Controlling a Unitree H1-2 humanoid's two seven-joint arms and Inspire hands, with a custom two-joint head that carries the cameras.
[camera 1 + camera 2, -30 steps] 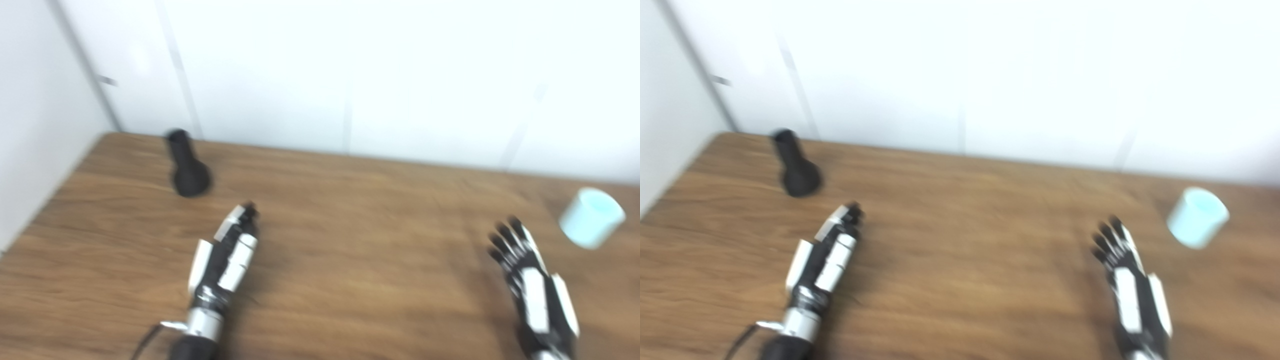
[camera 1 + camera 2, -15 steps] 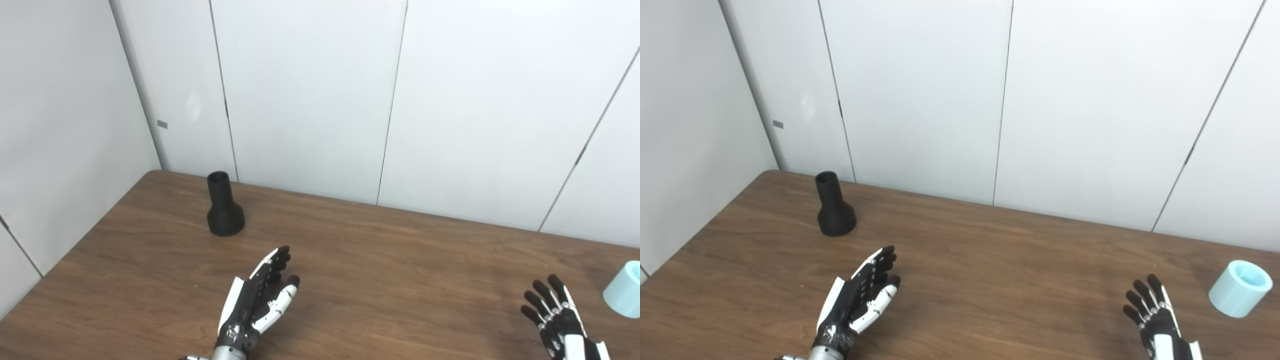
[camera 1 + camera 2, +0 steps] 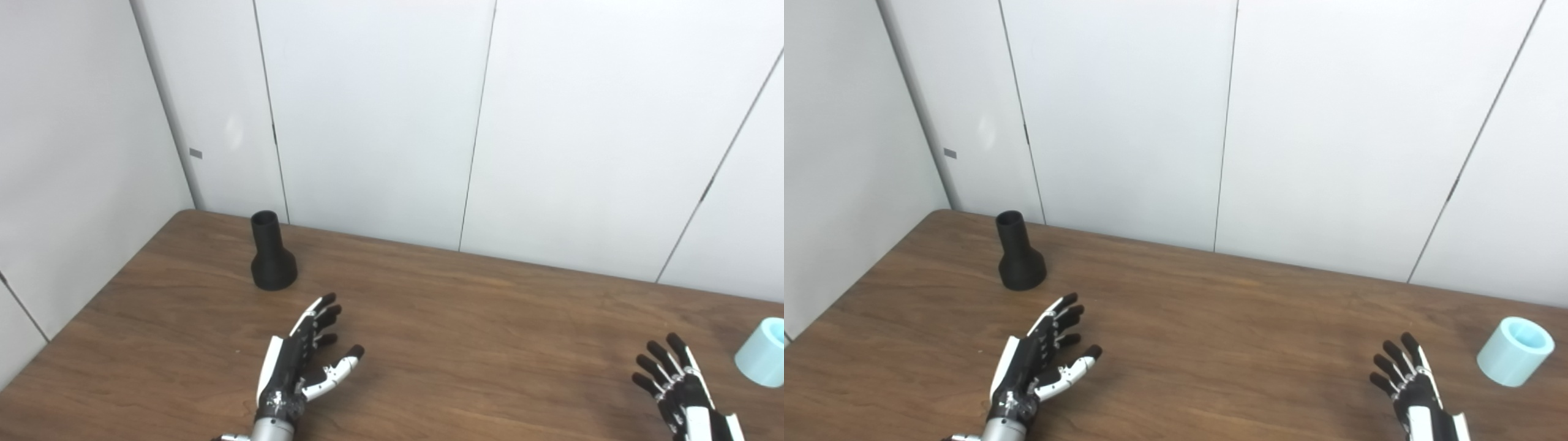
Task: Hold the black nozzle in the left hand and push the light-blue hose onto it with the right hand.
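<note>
While both hands are spread wide and hold nothing, the black nozzle (image 3: 1020, 260) stands upright at the far left of the brown worktop (image 3: 1213, 318), wide end down. The left hand (image 3: 1044, 361) floats low, near the nozzle but not touching it. The blue hose (image 3: 1515, 350) lies tipped on its side at the far right. The right hand (image 3: 1409, 389) is near it, apart.

No readable text, label, brand or number is showing anywhere. A small grey tag (image 3: 195, 153) is sitting on the wall panel at about ten o'clock, too small to read.
</note>
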